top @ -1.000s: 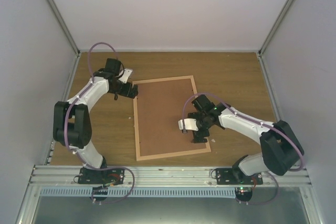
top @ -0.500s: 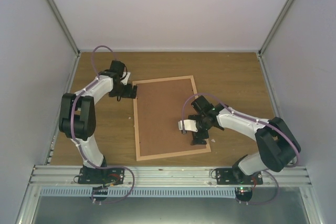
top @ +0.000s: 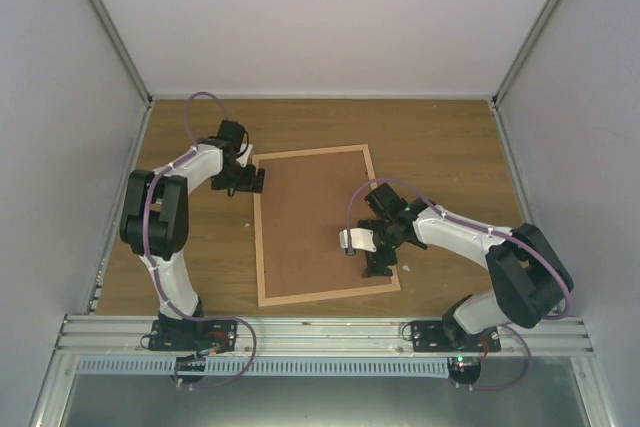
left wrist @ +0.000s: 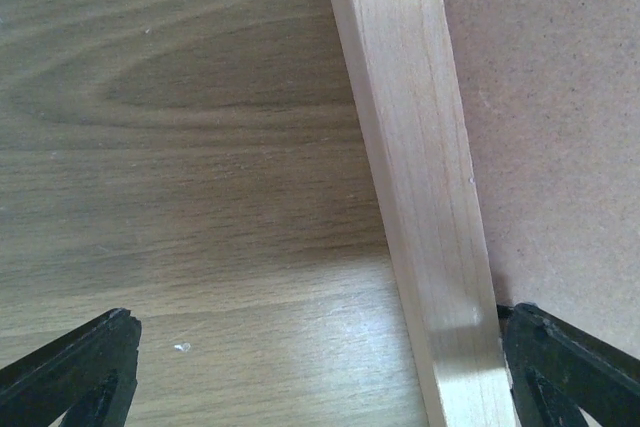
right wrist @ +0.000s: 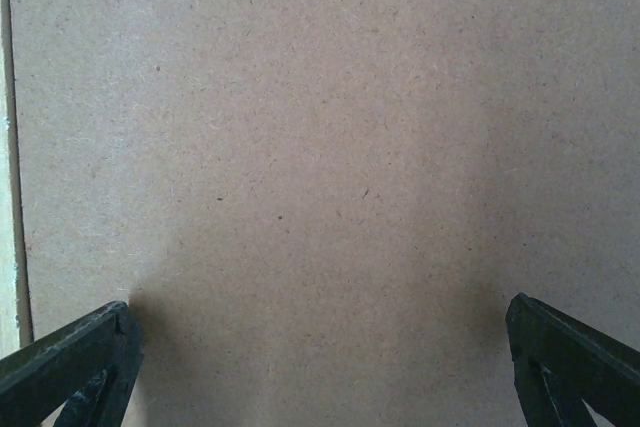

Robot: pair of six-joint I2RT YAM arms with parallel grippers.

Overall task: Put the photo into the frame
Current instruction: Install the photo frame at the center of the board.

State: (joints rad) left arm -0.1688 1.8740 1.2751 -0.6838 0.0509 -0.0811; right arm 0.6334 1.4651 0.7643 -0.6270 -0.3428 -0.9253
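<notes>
Brown fibreboard, the board [top: 315, 222], fills the frame [top: 259, 247], which lies flat mid-table, slightly skewed, long sides running near to far. The photo shows in no view. It may sit under the board, but I cannot tell, so the task is either close to finished or the board has yet to come out. The board looks flush inside the rails, with nothing halfway. The left gripper [top: 250, 180] is at the frame's far left corner, jaws wide and empty, straddling the left rail: one finger on the board side, the other over the table [top: 450, 147]. The right gripper [top: 378, 263] hangs low over the board near the right rail, also wide, holding nothing. Bare table runs along the far edge and toward the right edge; the left side is tighter.
</notes>
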